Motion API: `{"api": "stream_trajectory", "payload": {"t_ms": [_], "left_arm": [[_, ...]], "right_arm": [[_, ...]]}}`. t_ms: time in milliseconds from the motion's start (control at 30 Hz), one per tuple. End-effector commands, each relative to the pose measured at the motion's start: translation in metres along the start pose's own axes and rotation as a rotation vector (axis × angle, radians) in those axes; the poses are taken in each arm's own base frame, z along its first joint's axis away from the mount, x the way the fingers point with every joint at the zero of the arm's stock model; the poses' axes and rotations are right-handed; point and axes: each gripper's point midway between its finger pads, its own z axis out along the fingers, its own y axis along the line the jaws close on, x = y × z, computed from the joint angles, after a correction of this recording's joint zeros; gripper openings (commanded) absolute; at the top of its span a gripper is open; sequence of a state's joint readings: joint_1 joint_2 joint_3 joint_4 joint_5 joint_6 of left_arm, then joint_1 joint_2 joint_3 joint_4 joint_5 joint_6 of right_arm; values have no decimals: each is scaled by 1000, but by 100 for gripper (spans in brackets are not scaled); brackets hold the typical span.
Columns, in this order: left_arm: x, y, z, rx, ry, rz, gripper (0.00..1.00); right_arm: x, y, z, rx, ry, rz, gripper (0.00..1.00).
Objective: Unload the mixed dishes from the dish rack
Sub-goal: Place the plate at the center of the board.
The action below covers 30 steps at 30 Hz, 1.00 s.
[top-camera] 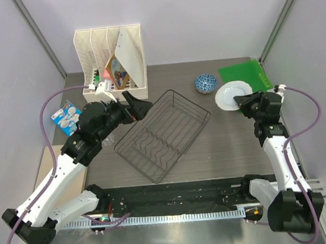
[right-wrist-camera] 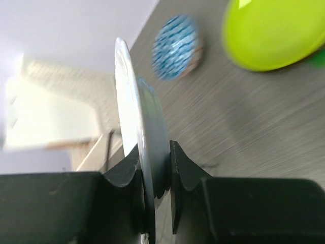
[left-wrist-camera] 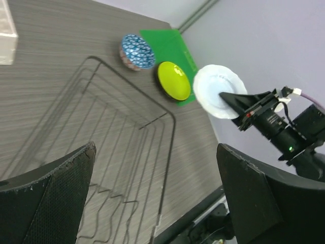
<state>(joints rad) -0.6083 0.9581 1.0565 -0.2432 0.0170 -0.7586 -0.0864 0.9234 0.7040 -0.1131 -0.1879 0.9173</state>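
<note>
The black wire dish rack (top-camera: 164, 136) lies empty at mid-table, also below my left wrist (left-wrist-camera: 127, 127). My left gripper (top-camera: 140, 105) hovers open over the rack's far left corner, nothing between its fingers (left-wrist-camera: 156, 152). A white plate (top-camera: 231, 94) is held on edge at the right, with my right gripper (top-camera: 243, 101) shut on its rim; the right wrist view shows the plate (right-wrist-camera: 133, 101) pinched between both pads (right-wrist-camera: 155, 152). A small blue patterned bowl (top-camera: 206, 83) sits on the table beyond the rack. A yellow-green dish (left-wrist-camera: 174, 80) rests on a green mat (left-wrist-camera: 165, 40).
A white slotted file organizer (top-camera: 112, 59) with papers stands at the back left. A blue packet (top-camera: 66, 117) lies at the left edge. The green mat (top-camera: 244, 74) covers the back right corner. Grey walls close in on both sides.
</note>
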Motion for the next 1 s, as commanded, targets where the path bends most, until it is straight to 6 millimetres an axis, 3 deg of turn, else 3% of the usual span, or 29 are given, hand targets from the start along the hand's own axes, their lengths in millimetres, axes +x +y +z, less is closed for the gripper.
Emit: {"api": "stream_trajectory", "payload": {"t_ms": [0, 133, 200, 367, 467, 500, 567, 700, 967], "left_arm": [[7, 34, -23, -118, -23, 76, 100], [11, 45, -45, -140, -45, 92, 100], [15, 48, -50, -141, -40, 94, 100], [24, 54, -60, -147, -25, 94, 100], [29, 59, -64, -155, -17, 98, 100], [28, 59, -66, -152, -24, 98, 100], [31, 61, -68, -154, -22, 101, 100], [35, 65, -69, -159, -20, 101, 100], [45, 68, -58, -158, 20, 88, 100]], "right_arm": [[-63, -21, 15, 139, -242, 80, 1], [-87, -51, 35, 195, -361, 136, 1], [-98, -51, 49, 208, -369, 132, 1], [-106, -57, 104, 213, -261, 137, 1], [-109, -49, 125, 189, -207, 88, 1], [-103, -61, 137, 217, -178, 81, 1], [-107, -61, 146, 226, -165, 61, 1], [-95, -87, 164, 300, -97, 20, 1], [-63, -133, 172, 396, -7, 7, 1]]}}
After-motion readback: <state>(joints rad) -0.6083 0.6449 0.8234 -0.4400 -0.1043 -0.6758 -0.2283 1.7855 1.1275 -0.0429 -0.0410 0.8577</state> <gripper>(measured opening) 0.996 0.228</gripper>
